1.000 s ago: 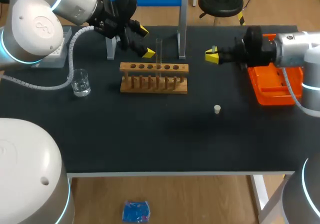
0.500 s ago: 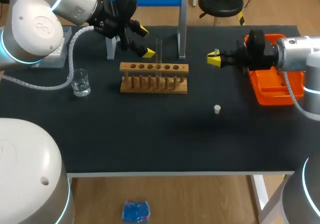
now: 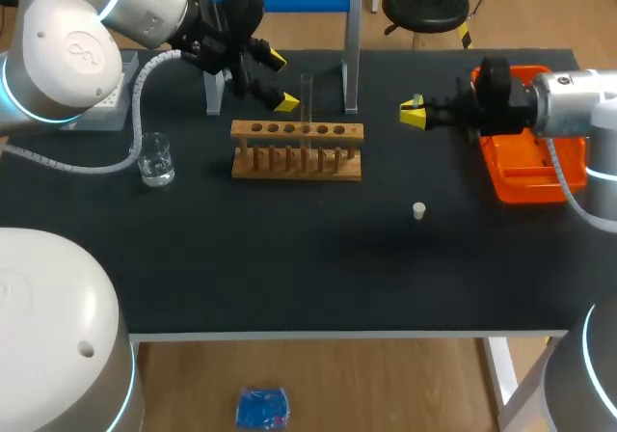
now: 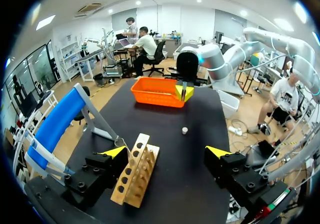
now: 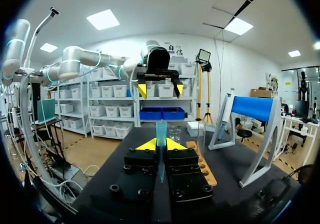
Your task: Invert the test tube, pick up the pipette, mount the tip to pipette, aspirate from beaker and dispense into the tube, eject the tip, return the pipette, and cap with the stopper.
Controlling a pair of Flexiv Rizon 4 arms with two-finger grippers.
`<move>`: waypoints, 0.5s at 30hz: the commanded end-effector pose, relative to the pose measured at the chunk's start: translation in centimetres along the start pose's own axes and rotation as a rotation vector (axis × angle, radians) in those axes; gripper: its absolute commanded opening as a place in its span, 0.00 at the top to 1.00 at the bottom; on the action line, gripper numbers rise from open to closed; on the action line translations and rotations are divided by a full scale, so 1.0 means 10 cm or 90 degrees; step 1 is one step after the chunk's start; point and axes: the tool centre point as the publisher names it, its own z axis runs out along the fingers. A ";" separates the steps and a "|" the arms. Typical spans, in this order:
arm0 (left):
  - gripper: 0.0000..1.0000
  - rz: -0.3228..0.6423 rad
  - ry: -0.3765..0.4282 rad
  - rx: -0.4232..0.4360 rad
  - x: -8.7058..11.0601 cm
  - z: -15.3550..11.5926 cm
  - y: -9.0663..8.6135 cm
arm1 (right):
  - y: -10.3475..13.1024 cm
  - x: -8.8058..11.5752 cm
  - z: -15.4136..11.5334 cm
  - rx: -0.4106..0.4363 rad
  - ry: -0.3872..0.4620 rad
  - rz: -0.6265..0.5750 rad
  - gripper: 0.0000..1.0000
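Looking down on the desk (image 3: 289, 258), I saw my left arm (image 3: 145, 8) at the far left, its jaws apart just left of the test tube (image 3: 307, 99). My right arm (image 3: 569, 104) lay over the orange tray (image 3: 530, 176), jaws clamped on a bluish pipette tip (image 5: 161, 131). The tube stood upright in the wooden rack (image 3: 297, 150); the beaker (image 3: 154, 157) sat left of the rack, and the stopper (image 3: 418, 210) was nearer, to the right.

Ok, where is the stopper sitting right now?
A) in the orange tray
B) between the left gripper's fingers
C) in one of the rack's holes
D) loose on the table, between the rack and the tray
D: the small white stopper stands alone on the dark table, apart from the wooden rack and the orange tray.
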 end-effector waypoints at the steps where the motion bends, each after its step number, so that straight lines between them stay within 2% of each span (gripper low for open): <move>1: 0.00 -0.001 0.003 -0.004 -0.01 -0.01 -0.01 | 0.00 0.00 0.00 0.001 -0.001 0.000 1.00; 7: 0.00 -0.001 0.003 -0.004 -0.01 -0.01 -0.01 | 0.00 0.00 0.00 0.001 -0.001 0.000 1.00; 15: 0.00 -0.032 -0.035 -0.037 -0.56 -0.39 0.19 | 0.00 0.00 0.00 0.001 -0.001 0.000 1.00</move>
